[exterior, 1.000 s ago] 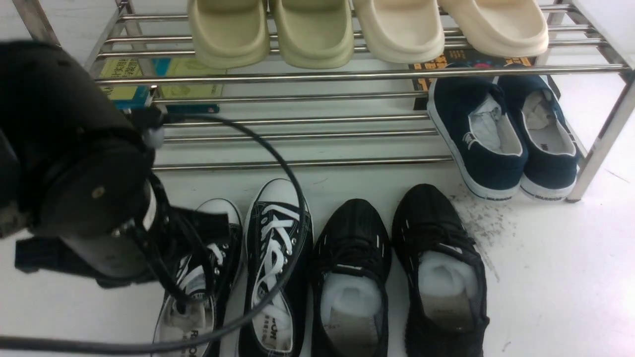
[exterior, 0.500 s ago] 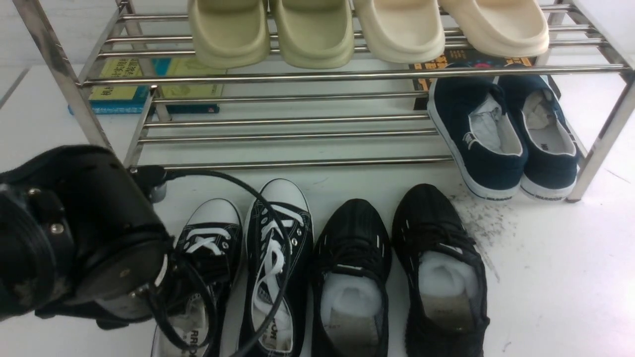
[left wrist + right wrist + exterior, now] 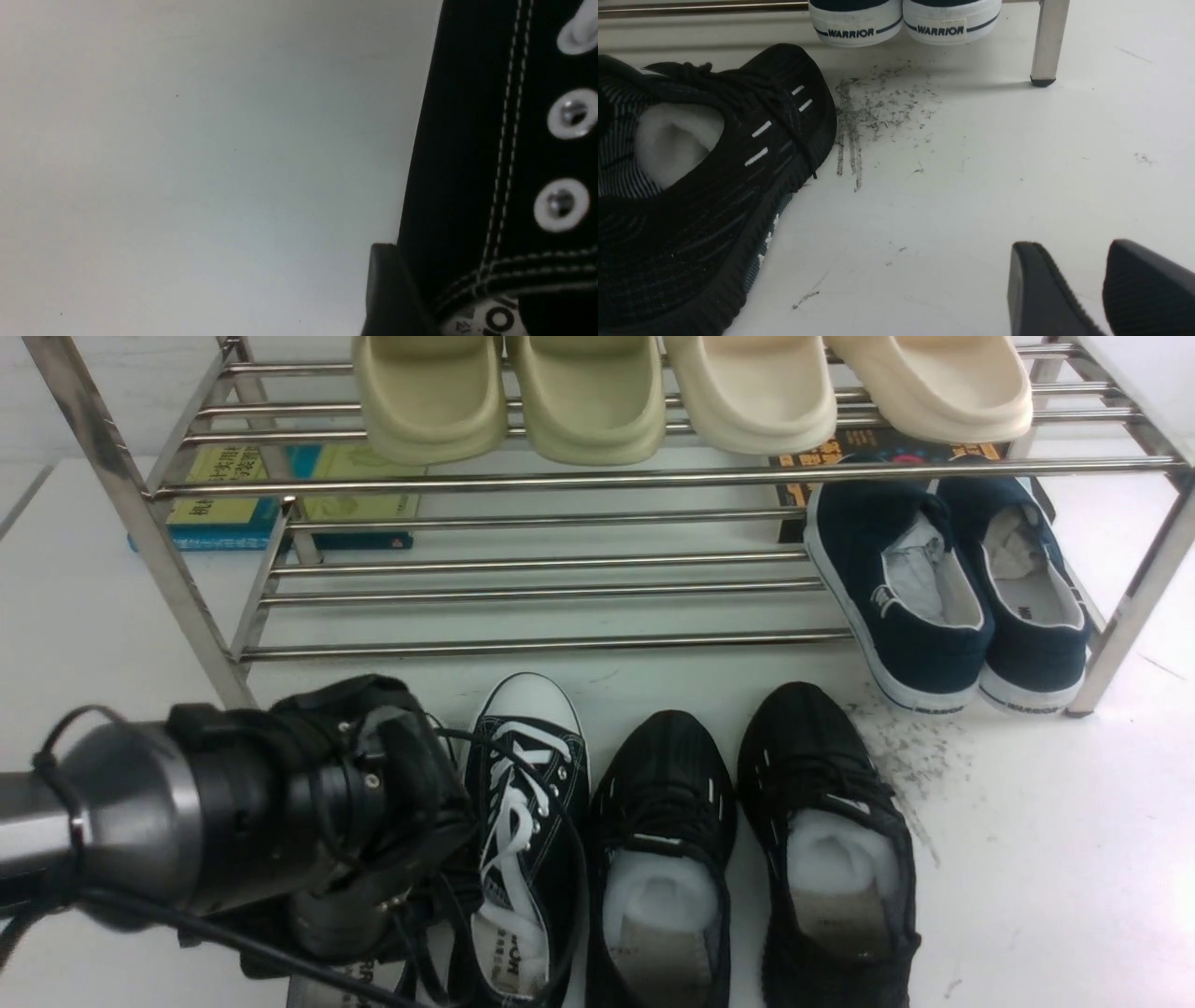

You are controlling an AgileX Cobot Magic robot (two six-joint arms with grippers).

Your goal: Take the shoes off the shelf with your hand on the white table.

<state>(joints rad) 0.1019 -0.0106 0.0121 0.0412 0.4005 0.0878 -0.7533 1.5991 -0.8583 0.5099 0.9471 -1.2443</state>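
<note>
The shoes are black canvas sneakers with white laces. One sneaker (image 3: 523,784) lies on the white table (image 3: 1027,859) in front of the shelf (image 3: 560,639), toe toward it. The other lies under my left hand (image 3: 271,812), with only a strip of its insole (image 3: 350,987) showing. In the left wrist view one finger (image 3: 387,289) stands by the outer side of a sneaker (image 3: 467,140); the other finger is out of frame. My right gripper (image 3: 1083,252) hovers over bare table, fingers slightly apart, nothing between them.
Two all-black mesh sneakers (image 3: 663,859) (image 3: 822,840) lie right of the canvas pair. Navy slip-ons (image 3: 896,588) sit on the lower tier at the right. Beige slippers (image 3: 597,392) fill the top tier. Books (image 3: 233,495) lie behind. A shelf leg (image 3: 1048,42) stands beyond dark scuffs (image 3: 878,107).
My left arm has come down from beside the shelf to table height and now lies low over the left sneaker, covering it. The other shoes have not moved.
</note>
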